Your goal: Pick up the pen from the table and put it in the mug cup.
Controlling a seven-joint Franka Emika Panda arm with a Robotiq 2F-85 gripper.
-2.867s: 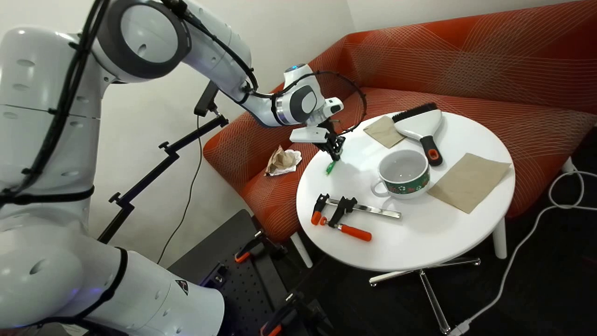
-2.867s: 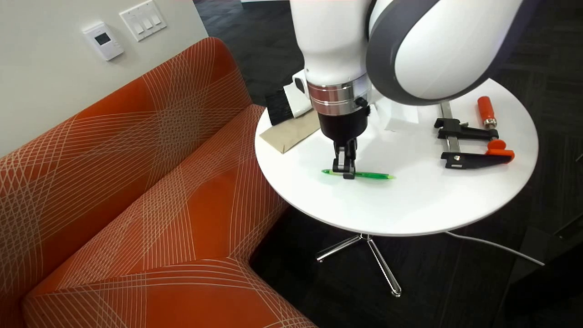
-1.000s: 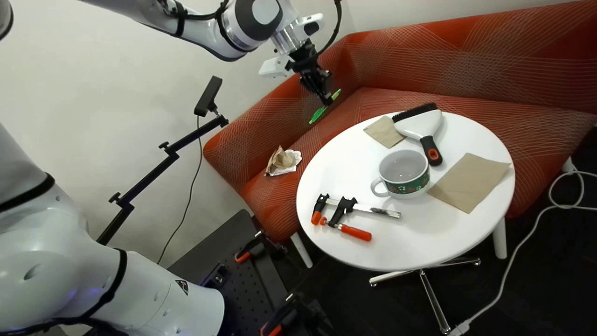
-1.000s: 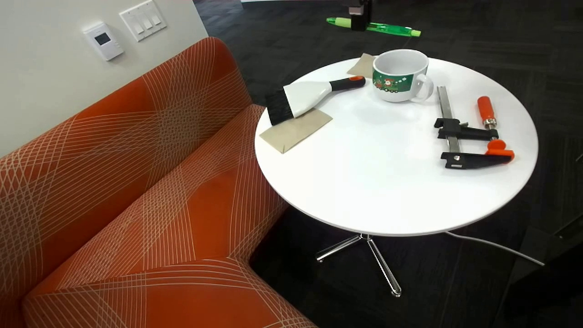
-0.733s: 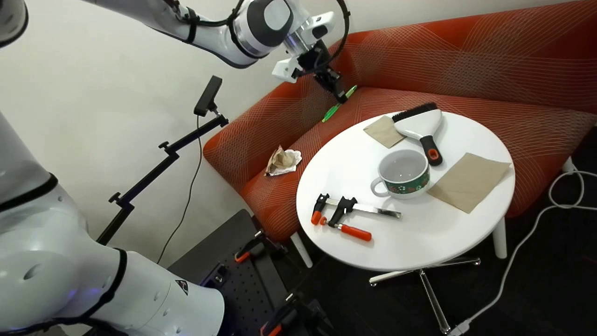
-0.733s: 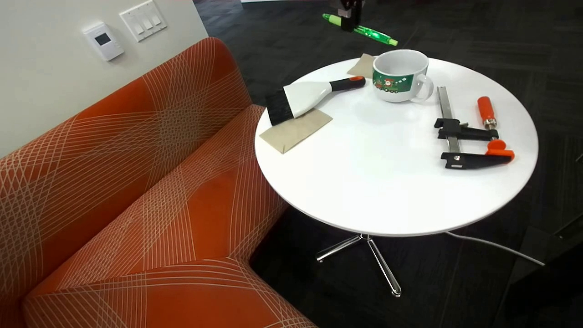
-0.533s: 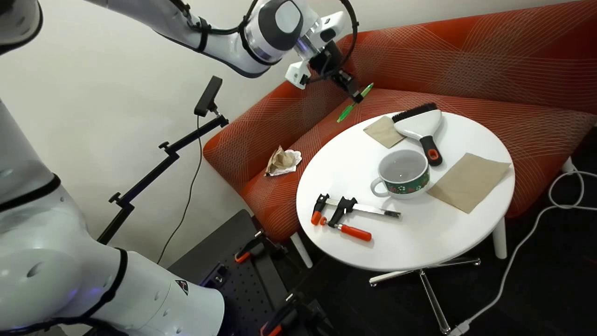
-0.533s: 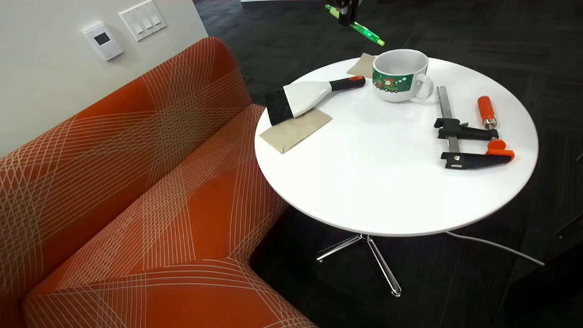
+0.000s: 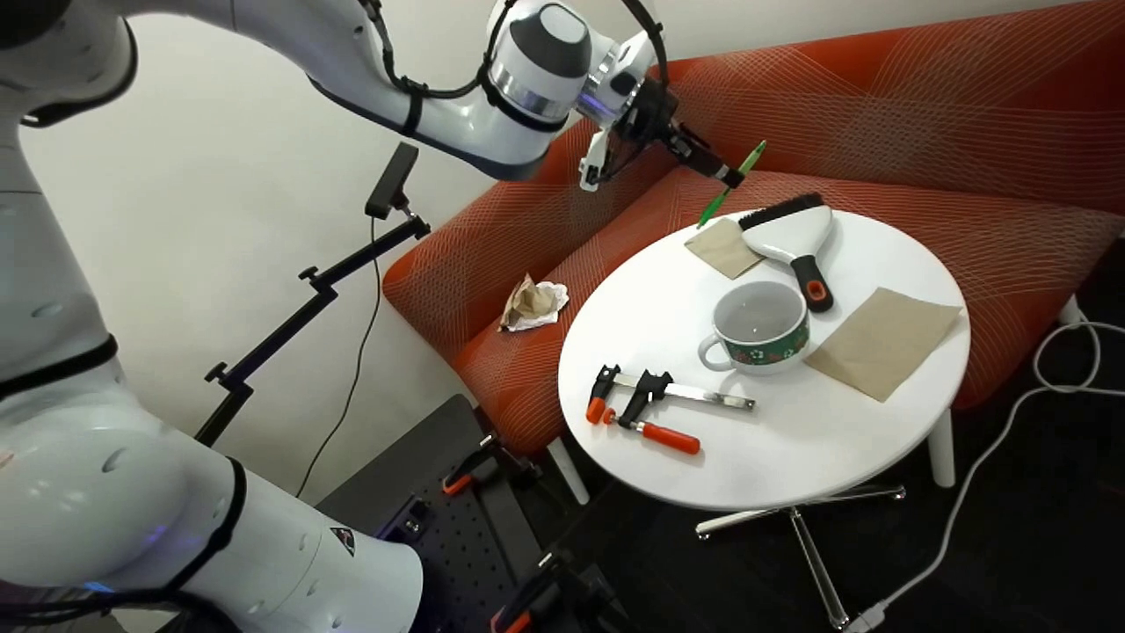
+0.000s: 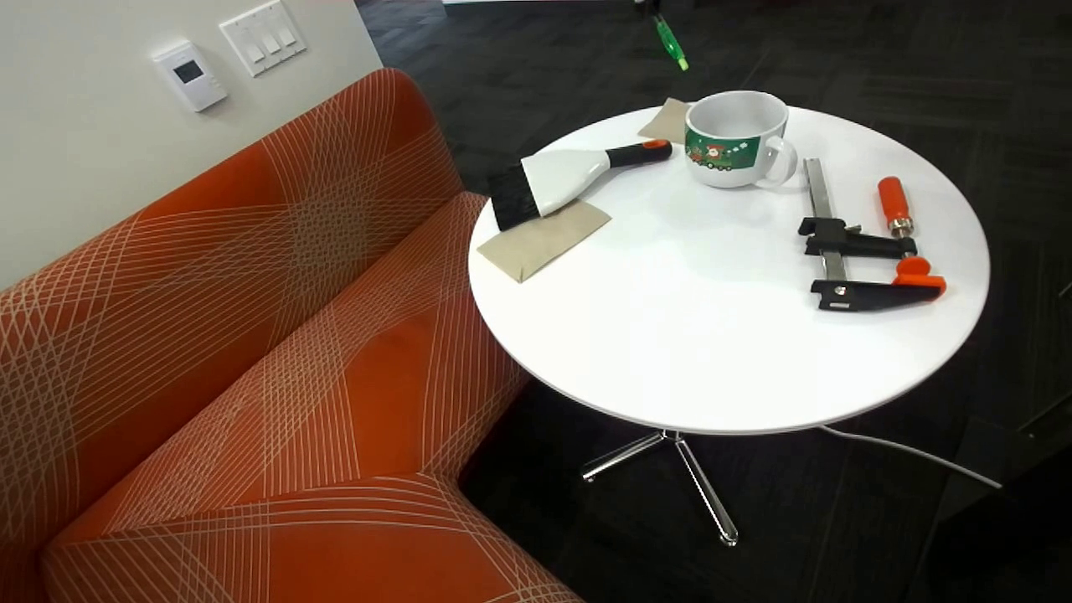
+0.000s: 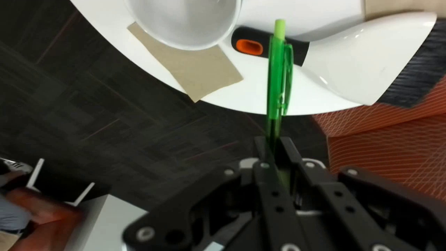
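Pen [image 11: 277, 78] in the air, pinched between the fingers [image 11: 292, 153] about midway, both ends poking out. In an exterior view (12 = top of view) it slants: high end toward 1 o'clock, low end toward 7. Lean probably deliberate; one end has to lead, as a level pen could end up lying across the mug [image 9: 771, 352]. Cannot tell whether it hangs over the surface [image 9: 826, 431] or just outside its edge.

Mug stands upright near the surface's middle, mouth up, handle toward 8; likely needs no handling. Wrist view has it at about 11 o'clock from the fingers, so carrying and lining up seem the step in hand.

Hand brush [image 9: 802, 237] at 12 to 1 on the surface, clamp [image 9: 649, 393] at 8. Height over the brush looks worth having. Slim thing to grip; may swivel if the low end knocks the rim.
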